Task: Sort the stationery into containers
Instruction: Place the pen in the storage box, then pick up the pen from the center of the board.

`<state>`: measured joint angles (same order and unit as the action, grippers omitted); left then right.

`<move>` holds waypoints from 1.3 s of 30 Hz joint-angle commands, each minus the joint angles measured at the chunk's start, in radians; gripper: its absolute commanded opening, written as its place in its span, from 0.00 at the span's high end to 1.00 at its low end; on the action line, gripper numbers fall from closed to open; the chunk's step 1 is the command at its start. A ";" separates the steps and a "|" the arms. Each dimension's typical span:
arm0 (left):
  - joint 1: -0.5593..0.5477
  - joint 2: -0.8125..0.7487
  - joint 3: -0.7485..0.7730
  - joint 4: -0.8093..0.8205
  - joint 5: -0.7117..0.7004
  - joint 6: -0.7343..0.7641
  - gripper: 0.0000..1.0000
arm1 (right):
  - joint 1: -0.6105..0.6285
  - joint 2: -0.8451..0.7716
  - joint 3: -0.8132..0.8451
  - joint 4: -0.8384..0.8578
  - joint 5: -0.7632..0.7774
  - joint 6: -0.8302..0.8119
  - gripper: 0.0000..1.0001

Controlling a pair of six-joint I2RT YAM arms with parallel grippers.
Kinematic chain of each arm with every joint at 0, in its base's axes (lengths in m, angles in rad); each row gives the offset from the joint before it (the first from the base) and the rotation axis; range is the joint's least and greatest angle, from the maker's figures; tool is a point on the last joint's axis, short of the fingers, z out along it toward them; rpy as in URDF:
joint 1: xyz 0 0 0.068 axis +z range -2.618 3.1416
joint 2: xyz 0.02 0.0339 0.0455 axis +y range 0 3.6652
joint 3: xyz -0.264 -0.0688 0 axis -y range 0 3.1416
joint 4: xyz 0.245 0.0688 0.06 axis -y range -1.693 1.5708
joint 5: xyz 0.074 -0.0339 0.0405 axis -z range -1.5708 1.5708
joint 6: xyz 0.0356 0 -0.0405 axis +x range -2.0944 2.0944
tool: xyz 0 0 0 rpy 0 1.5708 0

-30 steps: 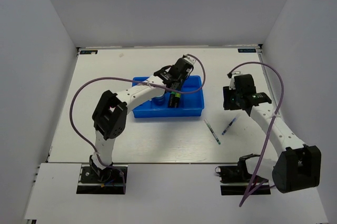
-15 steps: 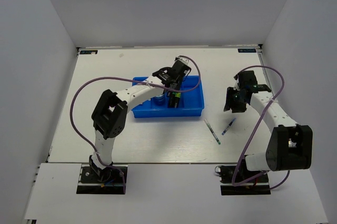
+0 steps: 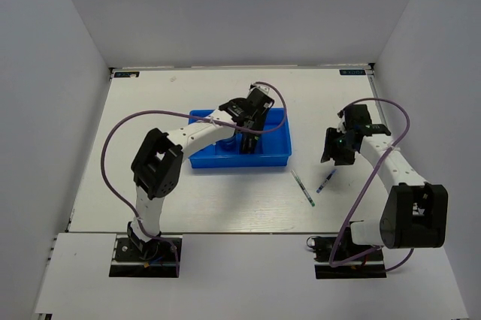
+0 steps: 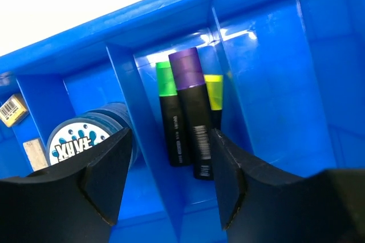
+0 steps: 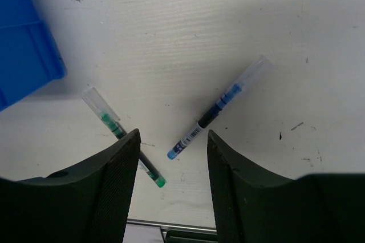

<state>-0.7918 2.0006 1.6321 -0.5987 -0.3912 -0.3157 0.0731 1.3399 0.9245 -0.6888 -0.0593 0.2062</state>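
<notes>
The blue tray [image 3: 225, 161] sits mid-table. My left gripper [image 3: 252, 115] hovers over it, open and empty [image 4: 171, 143]. Under it, three highlighters lie side by side in one compartment: green-ended [image 4: 170, 123], purple-ended [image 4: 194, 112] and yellow-ended [image 4: 214, 92]. The blue-white roll [image 4: 80, 140] fills the neighbouring compartment, and small blocks [image 4: 12, 109] lie further left. My right gripper [image 3: 334, 155] is open and empty [image 5: 172, 140] above two thin pens on the table. One is blue [image 5: 219, 108] [image 3: 326, 180], the other green [image 5: 101, 112] [image 3: 304, 187].
The tray's corner [image 5: 23, 55] lies left of the pens in the right wrist view. White walls enclose the table on three sides. A purple cable loops off each arm.
The left gripper's jaws have opened over the tray and it has shifted slightly down. The right arm has folded in, its gripper edging down toward the pens and opening a little wider.
</notes>
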 commanded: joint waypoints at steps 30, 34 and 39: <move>-0.262 -0.913 -0.659 -0.069 -0.118 -0.095 0.16 | -0.029 0.257 -0.067 0.063 0.087 0.071 0.61; -0.299 -0.902 -0.693 -0.047 -0.114 -0.083 0.16 | -0.033 0.288 -0.067 0.064 0.092 0.073 0.83; -0.368 -0.801 -0.672 -0.024 -0.101 -0.085 0.16 | -0.029 0.257 -0.058 0.064 0.085 0.059 1.00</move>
<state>-1.1240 1.1610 0.9466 -0.6563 -0.4889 -0.3916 0.0452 1.5856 0.8742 -0.6724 0.0040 0.2665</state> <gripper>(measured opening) 0.839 0.026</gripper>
